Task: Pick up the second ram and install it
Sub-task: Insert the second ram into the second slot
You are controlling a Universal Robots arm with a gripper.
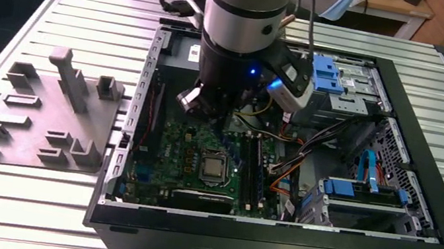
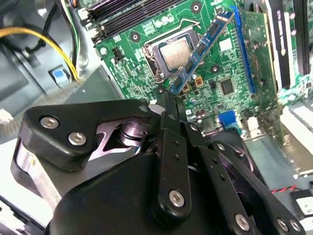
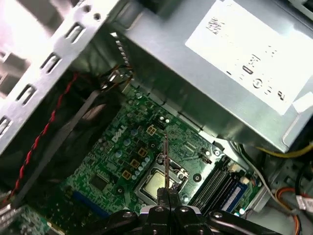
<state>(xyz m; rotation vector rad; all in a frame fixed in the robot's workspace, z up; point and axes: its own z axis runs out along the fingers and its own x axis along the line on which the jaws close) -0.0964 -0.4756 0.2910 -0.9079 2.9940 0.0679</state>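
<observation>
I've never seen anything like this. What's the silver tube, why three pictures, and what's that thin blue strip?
The silver tube is a robot arm, filmed from off to the side. It reaches into an open computer case lying on a slatted metal table, with a grey moulded tray beside it. The other two pictures come from cameras riding near the arm's wrist, looking past its black pincer. The pincer is shut on one end of the blue strip: a ram stick, a thin memory board, held over the green motherboard.
</observation>
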